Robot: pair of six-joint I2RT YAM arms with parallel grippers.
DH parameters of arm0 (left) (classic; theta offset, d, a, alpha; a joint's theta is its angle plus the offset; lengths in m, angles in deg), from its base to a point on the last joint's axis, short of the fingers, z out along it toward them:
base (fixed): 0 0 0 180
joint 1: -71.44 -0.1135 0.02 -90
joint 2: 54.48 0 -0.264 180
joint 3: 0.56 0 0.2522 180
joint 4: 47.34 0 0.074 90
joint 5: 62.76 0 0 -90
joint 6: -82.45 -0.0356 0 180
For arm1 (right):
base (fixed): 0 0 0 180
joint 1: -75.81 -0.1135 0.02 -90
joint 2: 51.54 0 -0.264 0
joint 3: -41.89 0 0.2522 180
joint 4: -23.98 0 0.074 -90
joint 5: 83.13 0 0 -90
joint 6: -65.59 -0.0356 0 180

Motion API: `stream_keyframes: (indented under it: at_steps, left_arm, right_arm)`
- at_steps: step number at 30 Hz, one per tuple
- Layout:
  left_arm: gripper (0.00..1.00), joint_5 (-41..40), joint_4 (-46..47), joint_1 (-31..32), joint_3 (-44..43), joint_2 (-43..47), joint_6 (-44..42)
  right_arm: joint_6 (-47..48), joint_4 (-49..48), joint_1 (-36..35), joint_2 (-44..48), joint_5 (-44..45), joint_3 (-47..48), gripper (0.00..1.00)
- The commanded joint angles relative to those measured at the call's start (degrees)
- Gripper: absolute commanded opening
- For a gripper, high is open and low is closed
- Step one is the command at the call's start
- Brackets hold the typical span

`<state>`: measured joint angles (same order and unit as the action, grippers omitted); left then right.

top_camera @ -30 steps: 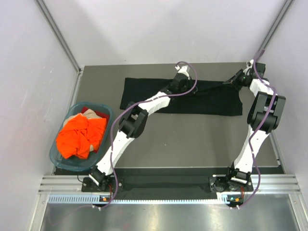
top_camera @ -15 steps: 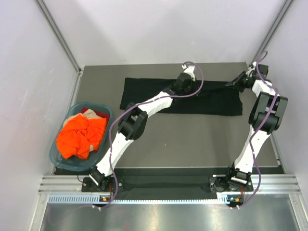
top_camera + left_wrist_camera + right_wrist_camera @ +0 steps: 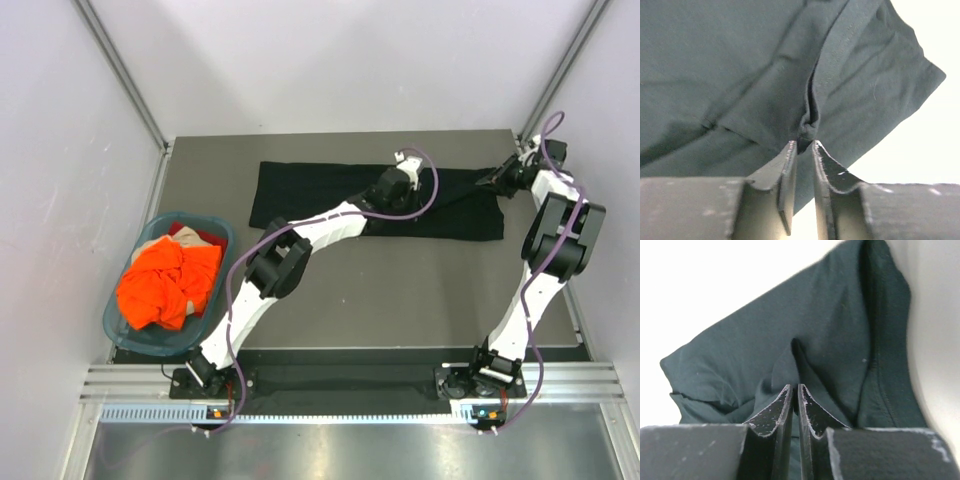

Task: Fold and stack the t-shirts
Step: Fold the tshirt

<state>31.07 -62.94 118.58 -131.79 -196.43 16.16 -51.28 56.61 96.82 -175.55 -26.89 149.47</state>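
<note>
While the black t-shirt (image 3: 310, 195) is lying on the counter (image 3: 400, 290), the left pincer (image 3: 803, 145) is nipping a bunched fold at its tips. The right pincer (image 3: 794, 388) is clamping cloth likewise.

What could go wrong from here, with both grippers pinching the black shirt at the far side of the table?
1. The left gripper holds only a small bunch of the black t-shirt at its very fingertips, so a pull might slip it free.
2. The right gripper pinches a thin fold. Both grips sit on the shirt's right part, so the unheld left stretch may drag and wrinkle.
</note>
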Motion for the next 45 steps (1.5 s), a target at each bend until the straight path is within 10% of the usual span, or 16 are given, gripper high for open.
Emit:
stream_keyframes:
  at_steps: [1,12,24,45]
  left_arm:
    - [0.25,1.7,-0.4,0.8,1.3,5.4,-1.1]
    - [0.46,3.7,1.2,-3.0,10.2,13.1,-2.9]
    - [0.66,12.6,6.2,-8.0,-0.8,2.7,2.1]
    - [0.54,14.8,9.9,-8.9,-2.8,-5.9,5.5]
  right_arm:
    - [2.4,-0.2,1.4,3.7,-0.3,-0.6,0.09]
    - [7.1,2.3,2.0,6.8,7.3,-0.6,0.36]
    - [4.8,-1.6,-2.0,-3.7,-5.3,13.5,0.51]
    - [8.6,-0.7,-3.7,-12.0,-7.5,15.4,0.44]
